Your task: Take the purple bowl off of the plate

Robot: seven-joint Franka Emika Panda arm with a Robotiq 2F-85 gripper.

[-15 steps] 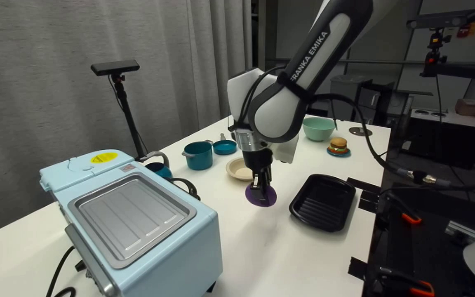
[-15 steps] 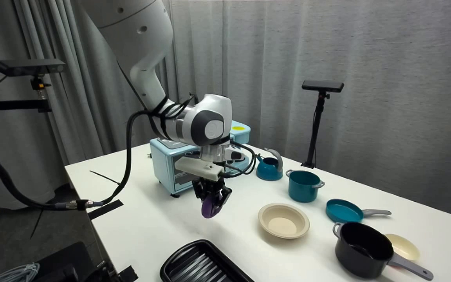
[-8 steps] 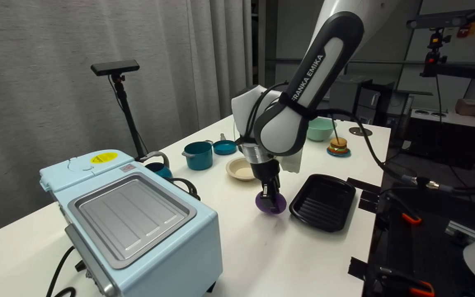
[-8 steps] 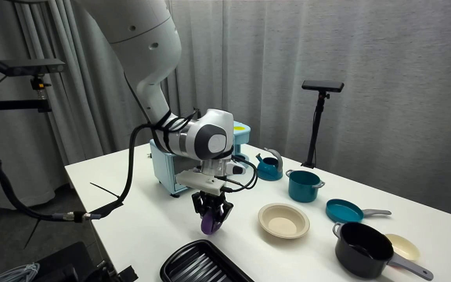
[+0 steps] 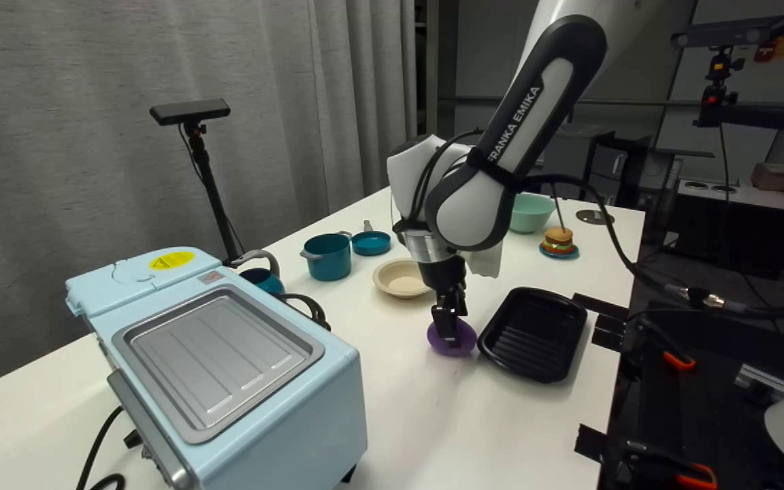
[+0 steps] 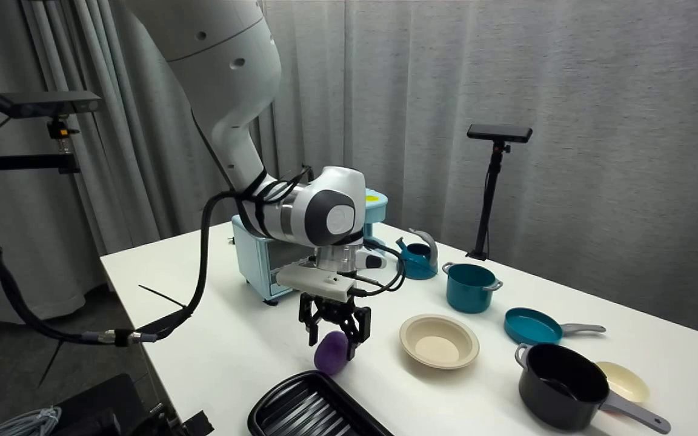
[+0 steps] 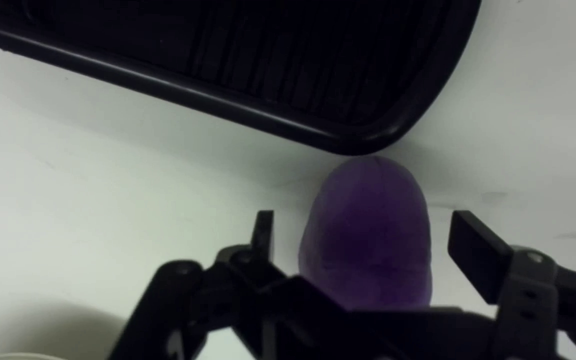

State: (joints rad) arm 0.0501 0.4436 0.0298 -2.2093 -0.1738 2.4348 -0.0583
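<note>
The purple bowl point(image 6: 331, 357) rests on the white table, tilted onto its side, close by the black tray. My gripper point(image 7: 363, 220) is open around it: in the wrist view a gap of table shows between each of its fingers point(image 7: 478, 250) and the bowl point(image 7: 370, 235). In an exterior view the near finger covers part of the bowl point(image 5: 467, 338). Apart from both, the round cream plate point(image 6: 440, 348) lies with nothing on it. That plate point(image 5: 402, 282) is partly behind my gripper in an exterior view.
The black tray point(image 5: 535, 333) lies right beside the bowl; whether they touch I cannot tell. A light-blue oven point(image 5: 297, 422) stands on the table. Also there are a teal pot point(image 6: 470, 287), a teal pan point(image 6: 531, 327), a dark pot point(image 6: 561, 387) and a light green bowl point(image 5: 531, 212).
My gripper has come down with the purple bowl toward the black tray. Its fingers have since spread and let go of the bowl, which now sits on the table.
</note>
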